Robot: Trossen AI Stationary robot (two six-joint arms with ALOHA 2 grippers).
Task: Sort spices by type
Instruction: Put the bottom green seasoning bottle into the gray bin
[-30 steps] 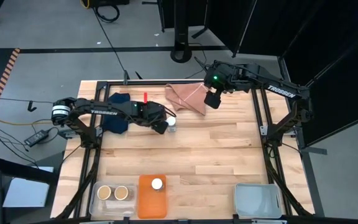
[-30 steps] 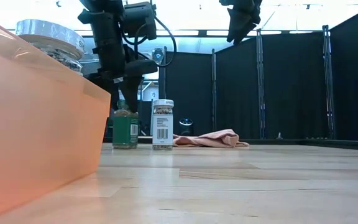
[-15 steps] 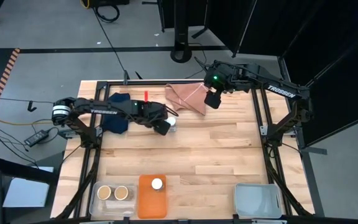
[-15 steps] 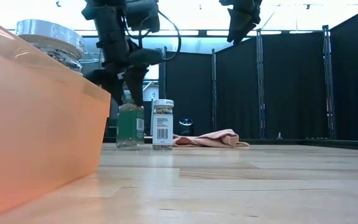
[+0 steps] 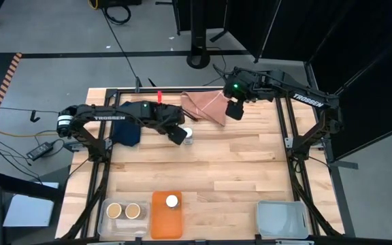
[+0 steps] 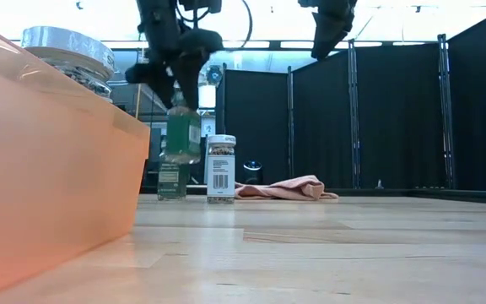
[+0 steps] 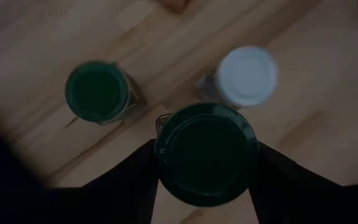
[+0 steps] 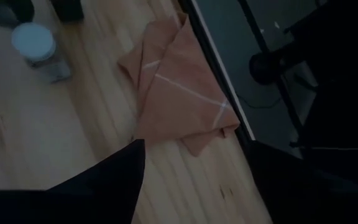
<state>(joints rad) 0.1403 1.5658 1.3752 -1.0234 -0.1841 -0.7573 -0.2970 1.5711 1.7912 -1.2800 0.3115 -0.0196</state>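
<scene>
My left gripper [image 7: 205, 163] is shut on a green-lidded spice jar [image 6: 182, 131] and holds it above the far left of the table. Below it stand a second green-lidded jar [image 7: 97, 91] and a white-lidded jar [image 7: 246, 76], both upright on their bases [image 6: 220, 167]. Two tan-lidded jars [image 5: 126, 211] sit in a clear bin and one white-lidded jar [image 5: 172, 201] in an orange bin. My right gripper [image 5: 233, 109] hangs open, high over the pink cloth [image 8: 179, 93]. My left gripper pinches the green-lidded jar by its lid [image 7: 165, 149], one finger [image 7: 135, 183] on each side. The fingers come from above, pointing down. The jar hangs upright below them, lifted clear of the table [image 6: 182, 143].
A dark blue cloth [image 5: 128, 129] lies under the left arm at the far left. Three bins line the near edge: clear [image 5: 107, 219], orange [image 5: 158, 221] and a light blue one at the right [image 5: 282, 218]. Bare wood lies across the table's middle.
My left gripper has risen with the green-lidded jar, which stood on the table a second ago and now hangs clear above it. The second green-lidded jar and the white-lidded jar have stayed where they stood.
</scene>
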